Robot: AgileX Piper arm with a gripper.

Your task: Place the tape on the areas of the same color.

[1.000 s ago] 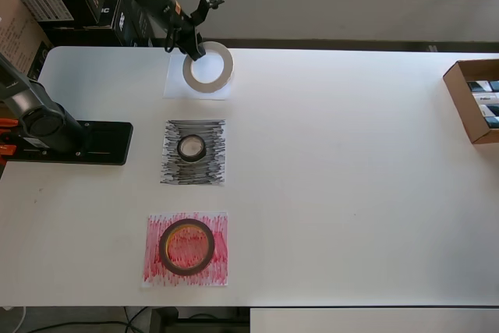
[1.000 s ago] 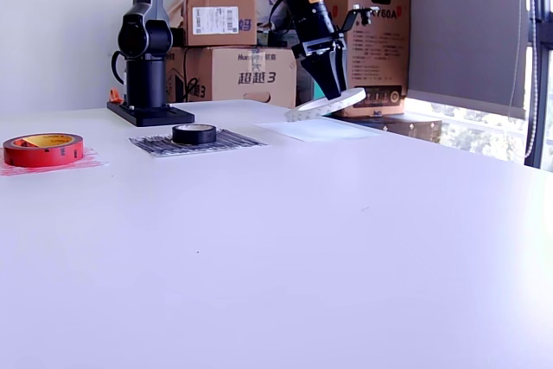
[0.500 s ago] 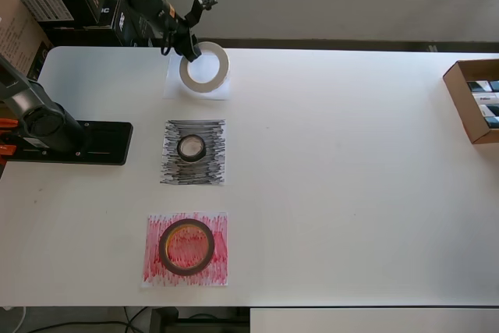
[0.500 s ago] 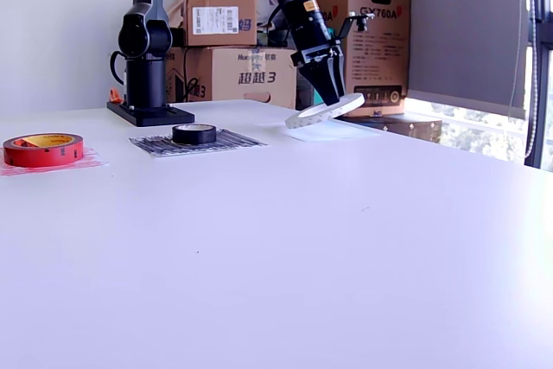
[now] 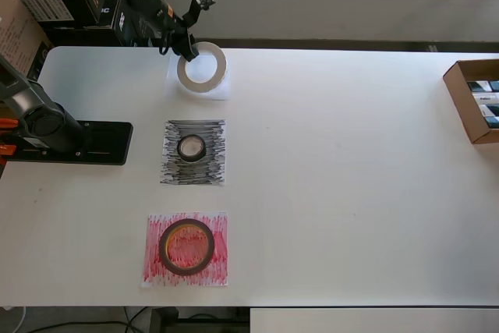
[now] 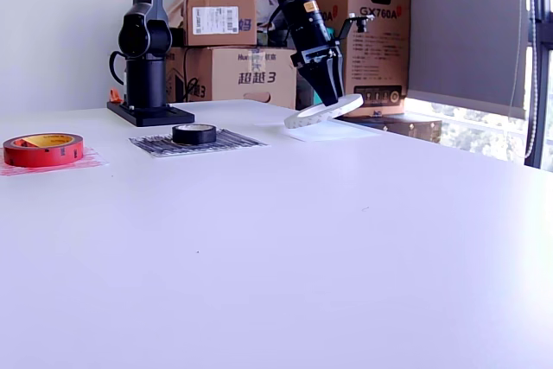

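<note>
My gripper (image 5: 187,54) is shut on the rim of the large white tape ring (image 5: 201,68), which hangs tilted just over the white paper sheet (image 5: 221,93). From the side, the gripper (image 6: 333,98) holds the ring (image 6: 324,111) with its lower edge close to the white sheet (image 6: 333,132); I cannot tell whether they touch. The small black roll (image 5: 191,147) lies on the black-scribbled sheet (image 5: 212,171). On the red-scribbled sheet (image 5: 154,271) rests the dark-red roll (image 5: 187,246). The exterior view shows the black roll (image 6: 193,133) and the red roll (image 6: 43,149) lying flat.
The arm's black base plate (image 5: 86,143) sits at the overhead view's left. An open cardboard box (image 5: 474,100) stands at the table's right edge. Stacked cardboard boxes (image 6: 229,41) stand behind the table in the exterior view.
The gripper has carried the white ring down and slightly toward the overhead view's left, so it now hangs lower over the white sheet. The black and red rolls have not moved.
</note>
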